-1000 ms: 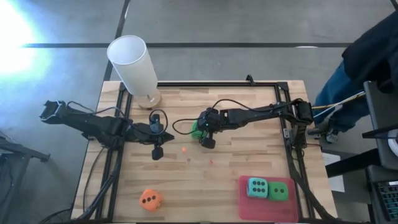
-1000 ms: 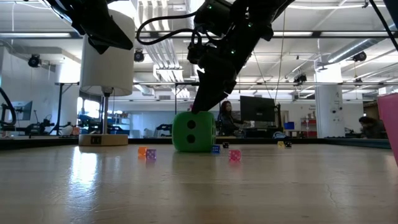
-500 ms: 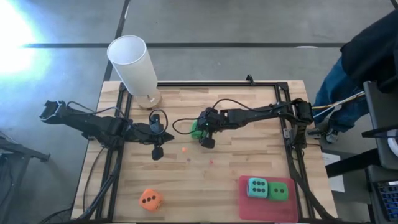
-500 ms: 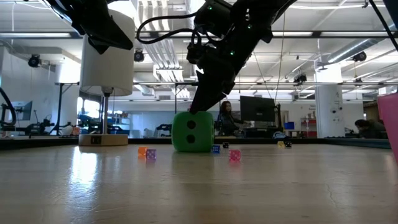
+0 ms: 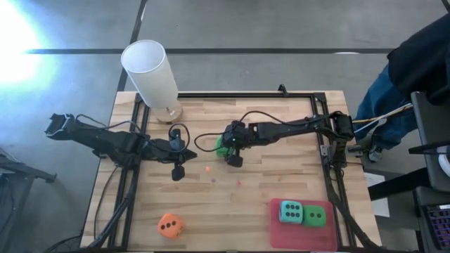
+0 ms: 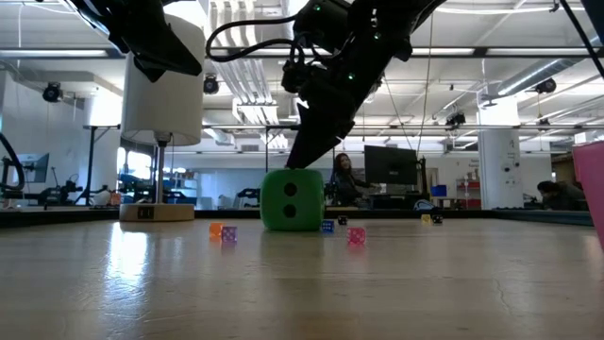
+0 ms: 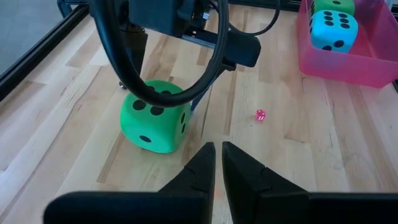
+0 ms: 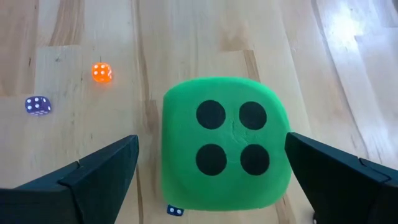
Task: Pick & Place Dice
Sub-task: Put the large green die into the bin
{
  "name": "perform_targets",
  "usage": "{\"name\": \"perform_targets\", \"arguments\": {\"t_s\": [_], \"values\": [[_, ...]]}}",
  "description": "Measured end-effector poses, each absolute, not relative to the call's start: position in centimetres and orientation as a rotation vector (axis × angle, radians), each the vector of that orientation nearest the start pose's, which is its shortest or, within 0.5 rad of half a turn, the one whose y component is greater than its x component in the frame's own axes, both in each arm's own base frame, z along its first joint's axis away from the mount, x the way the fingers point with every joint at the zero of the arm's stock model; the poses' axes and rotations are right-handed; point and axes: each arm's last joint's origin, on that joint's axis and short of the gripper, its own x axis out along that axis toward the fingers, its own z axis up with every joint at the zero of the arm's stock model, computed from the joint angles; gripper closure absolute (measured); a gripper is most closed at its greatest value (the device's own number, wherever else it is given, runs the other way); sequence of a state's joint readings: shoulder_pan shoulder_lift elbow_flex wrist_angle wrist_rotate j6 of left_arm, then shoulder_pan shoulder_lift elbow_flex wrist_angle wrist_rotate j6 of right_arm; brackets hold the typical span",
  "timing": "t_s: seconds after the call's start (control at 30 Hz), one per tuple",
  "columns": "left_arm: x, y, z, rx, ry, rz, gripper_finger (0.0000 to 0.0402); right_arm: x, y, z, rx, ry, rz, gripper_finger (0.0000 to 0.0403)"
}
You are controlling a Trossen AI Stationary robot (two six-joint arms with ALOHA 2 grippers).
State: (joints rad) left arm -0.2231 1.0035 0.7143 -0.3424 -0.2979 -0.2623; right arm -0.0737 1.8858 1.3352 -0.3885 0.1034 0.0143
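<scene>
From above, the right end effector sits over a green die near the middle of the worktop, hiding most of it; the left end effector waits just beside it. An orange die lies near the front edge, and a teal die and second green die sit in the pink tray; a white cylinder stands at the back. The low view shows the middle die resting on the worktop with a finger coming down to its top, and tiny dice scattered nearby. The left wrist view shows its own fingers nearly together, holding nothing. The right wrist view shows the four-pip face between widely spread fingers, clear of both sides; the die's lower edge is in view.
</scene>
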Motion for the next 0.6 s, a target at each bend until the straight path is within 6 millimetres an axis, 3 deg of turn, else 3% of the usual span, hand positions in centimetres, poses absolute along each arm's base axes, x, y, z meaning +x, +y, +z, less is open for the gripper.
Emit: {"name": "perform_targets", "arguments": {"t_s": [0.6], "values": [[20.38, -3.76, 25.75, -0.091, 0.595, 0.151, 0.0366, 39.48, -4.08, 19.61, -0.01, 0.954, -0.18, 0.0003]]}}
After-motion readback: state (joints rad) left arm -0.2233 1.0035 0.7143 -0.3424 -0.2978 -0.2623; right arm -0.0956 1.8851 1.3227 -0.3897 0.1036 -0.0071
